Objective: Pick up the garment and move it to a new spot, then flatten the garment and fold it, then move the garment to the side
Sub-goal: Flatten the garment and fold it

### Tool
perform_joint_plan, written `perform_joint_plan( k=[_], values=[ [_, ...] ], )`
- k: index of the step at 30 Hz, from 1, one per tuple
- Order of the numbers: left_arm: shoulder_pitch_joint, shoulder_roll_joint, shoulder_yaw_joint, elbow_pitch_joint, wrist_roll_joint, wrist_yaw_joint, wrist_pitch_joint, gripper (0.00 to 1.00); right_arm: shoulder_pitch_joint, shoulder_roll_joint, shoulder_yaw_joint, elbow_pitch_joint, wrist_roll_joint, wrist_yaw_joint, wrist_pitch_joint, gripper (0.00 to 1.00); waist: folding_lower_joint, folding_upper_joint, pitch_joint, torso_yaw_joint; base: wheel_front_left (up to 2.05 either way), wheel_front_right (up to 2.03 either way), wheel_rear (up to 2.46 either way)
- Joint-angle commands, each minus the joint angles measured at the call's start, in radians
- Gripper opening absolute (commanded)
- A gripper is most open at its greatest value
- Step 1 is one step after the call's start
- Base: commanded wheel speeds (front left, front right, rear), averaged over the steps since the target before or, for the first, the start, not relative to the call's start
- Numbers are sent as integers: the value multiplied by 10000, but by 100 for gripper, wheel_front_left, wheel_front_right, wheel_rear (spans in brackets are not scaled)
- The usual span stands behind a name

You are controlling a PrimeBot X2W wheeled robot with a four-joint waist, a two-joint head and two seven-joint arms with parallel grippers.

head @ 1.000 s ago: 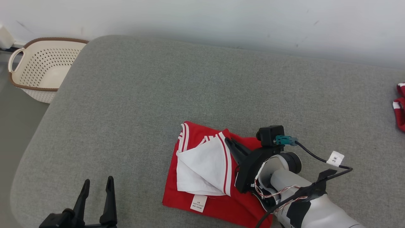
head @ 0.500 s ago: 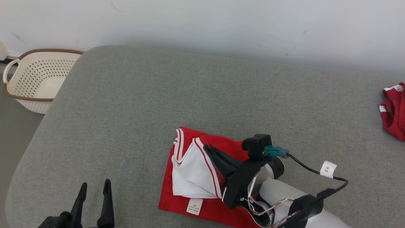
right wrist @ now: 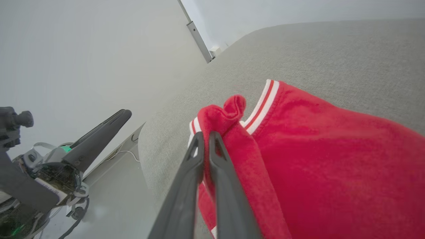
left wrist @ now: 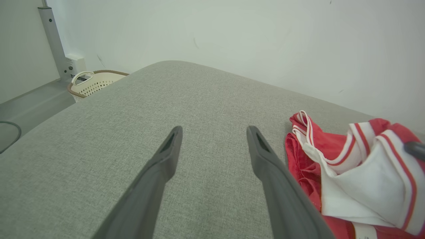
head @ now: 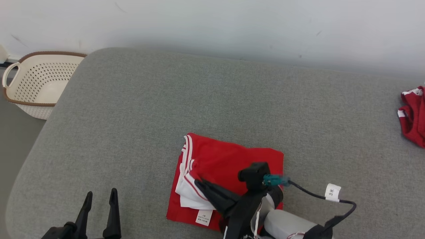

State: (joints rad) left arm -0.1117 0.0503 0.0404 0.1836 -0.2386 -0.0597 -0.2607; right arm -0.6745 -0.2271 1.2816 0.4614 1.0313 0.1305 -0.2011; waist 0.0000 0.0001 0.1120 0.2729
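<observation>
One red garment (head: 229,156), white-striped edges, white lining

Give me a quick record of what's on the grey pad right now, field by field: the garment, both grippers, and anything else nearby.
surface: grey padded top
garment: red with white trim, lying partly folded, white inner side showing along its left edge
right gripper: shut on a raised fold of the garment
left gripper: open, holding nothing, apart from the garment to its right
basket: cream, perforated, beyond the top's left edge
other cloth: second red piece at the far right
</observation>
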Motion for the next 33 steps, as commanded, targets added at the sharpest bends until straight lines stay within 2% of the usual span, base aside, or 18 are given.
perform_joint_plan(
  k=[1,13,15,16,25,29,33],
  values=[
    [101,7,-5,-6,31,16,-33,100,226,-4,23,-140,-51,4,138,0,0,-1,-14,31,0,0,0],
    [82,8,-43,104,16,18,-33,100,1131,176,25,-544,-126,4,933,0,0,-1,-98,176,0,0,0],
    [103,7,-31,112,44,10,-33,100,1159,193,19,-575,-83,4,987,91,0,-1,-135,173,0,0,0],
    [115,7,-22,116,63,6,-33,100,1196,203,19,-605,-46,4,961,100,0,-1,-154,169,0,0,0],
    [257,7,109,103,180,-64,-33,100,1116,-184,20,-1367,275,4,312,100,0,-1,-388,34,0,0,0],
    [340,7,190,50,207,-40,-33,100,893,-549,-277,-1096,194,4,-235,100,0,-1,-470,-64,0,0,0],
    [451,8,262,-23,217,-4,-33,100,841,-822,-1061,-542,-54,4,-511,100,0,-1,-551,-186,0,0,0]
  ],
)
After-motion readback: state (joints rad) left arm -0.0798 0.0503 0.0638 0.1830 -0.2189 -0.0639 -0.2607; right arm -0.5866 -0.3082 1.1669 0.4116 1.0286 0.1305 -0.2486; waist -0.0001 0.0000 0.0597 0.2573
